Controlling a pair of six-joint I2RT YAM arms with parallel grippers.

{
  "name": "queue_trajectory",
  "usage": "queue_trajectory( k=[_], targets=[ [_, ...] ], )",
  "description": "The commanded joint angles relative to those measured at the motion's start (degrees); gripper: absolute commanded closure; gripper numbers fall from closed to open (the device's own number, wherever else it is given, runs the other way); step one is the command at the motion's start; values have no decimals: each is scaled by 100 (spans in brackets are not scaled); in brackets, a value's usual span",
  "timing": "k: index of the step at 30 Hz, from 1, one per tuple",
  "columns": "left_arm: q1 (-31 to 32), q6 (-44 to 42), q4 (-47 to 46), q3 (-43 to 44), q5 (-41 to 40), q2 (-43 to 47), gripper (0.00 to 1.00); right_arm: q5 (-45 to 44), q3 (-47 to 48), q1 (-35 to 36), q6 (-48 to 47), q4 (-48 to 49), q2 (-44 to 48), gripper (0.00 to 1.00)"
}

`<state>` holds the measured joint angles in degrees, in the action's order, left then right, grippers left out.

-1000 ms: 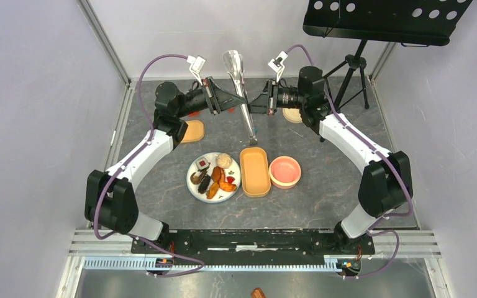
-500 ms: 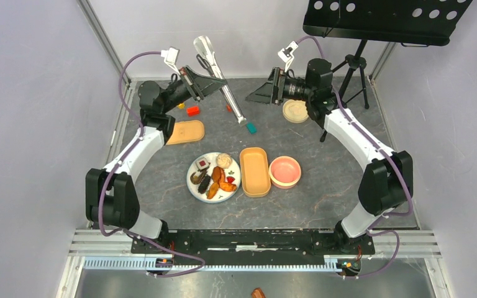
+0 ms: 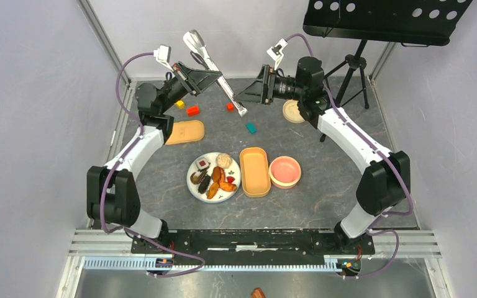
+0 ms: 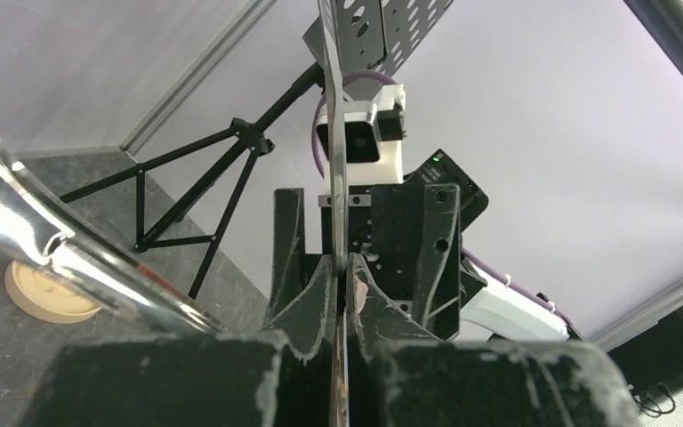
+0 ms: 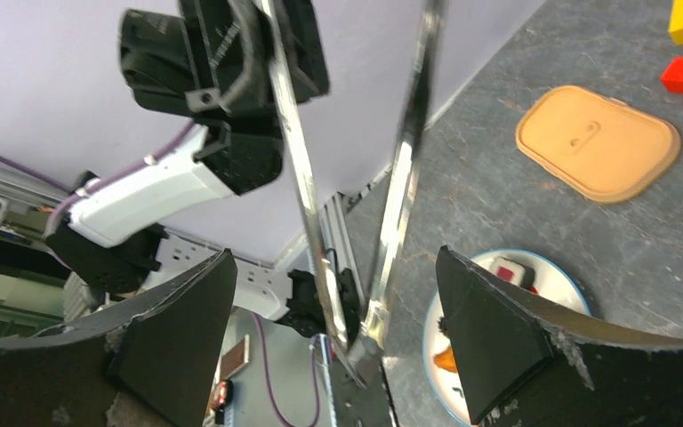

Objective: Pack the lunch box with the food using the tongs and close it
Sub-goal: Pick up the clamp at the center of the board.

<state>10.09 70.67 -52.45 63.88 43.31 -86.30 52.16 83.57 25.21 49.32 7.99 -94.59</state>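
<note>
The tongs [image 3: 214,71] hang slanted in the air above the back of the table, joined end low and spread ends high. My left gripper [image 3: 206,77] is shut on one thin arm of the tongs [image 4: 335,160]; the other arm [image 4: 62,253] splays out to the left. My right gripper [image 3: 248,93] is open near the low end. In the right wrist view both tong arms [image 5: 298,187] pass between my wide-apart fingers [image 5: 489,329] without touching them. The food [image 3: 214,177] lies on a white plate [image 3: 194,184]. The orange lunch box [image 3: 254,171] stands open beside it, its lid [image 3: 185,131] to the left.
A pink bowl [image 3: 284,171] sits right of the lunch box and a round beige disc [image 3: 295,111] lies at the back right. Yellow [image 3: 180,104], red [image 3: 192,111] and teal [image 3: 251,128] cubes lie under the tongs. A black tripod [image 3: 353,68] stands behind the right arm.
The right gripper let go of the tongs and opened. The left arm swung the tongs left and back, away from the lunch box. The right gripper has come close to their low end again.
</note>
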Motion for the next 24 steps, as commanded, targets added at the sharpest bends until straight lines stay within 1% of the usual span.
queue_trajectory(
  k=[1, 4, 8, 10, 14, 16, 20, 24],
  targets=[
    [24, 292, -416, -20, -166, 59, 98, -175, 547, 261, 424, 78, -72, 13],
    [45, 400, -432, 46, -196, 29, 98, -171, 713, 382, 620, 185, -167, 17],
    [61, 617, -455, 146, -262, 8, 98, -283, 835, 448, 753, 125, -235, 18],
    [89, 639, -548, 201, -200, 2, 98, -341, 820, 476, 754, 77, -236, 17],
    [108, 637, -672, 257, -80, 31, 98, -395, 854, 457, 634, -8, -260, 12],
    [108, 643, -737, 283, -26, 44, 98, -406, 841, 432, 601, -55, -254, 12],
    [163, 658, -823, 318, 10, 48, 98, -349, 889, 449, 767, 139, -366, 17],
    [242, 587, -844, 303, -11, 44, 98, -419, 1045, 484, 1020, 326, -502, 19]
  ],
)
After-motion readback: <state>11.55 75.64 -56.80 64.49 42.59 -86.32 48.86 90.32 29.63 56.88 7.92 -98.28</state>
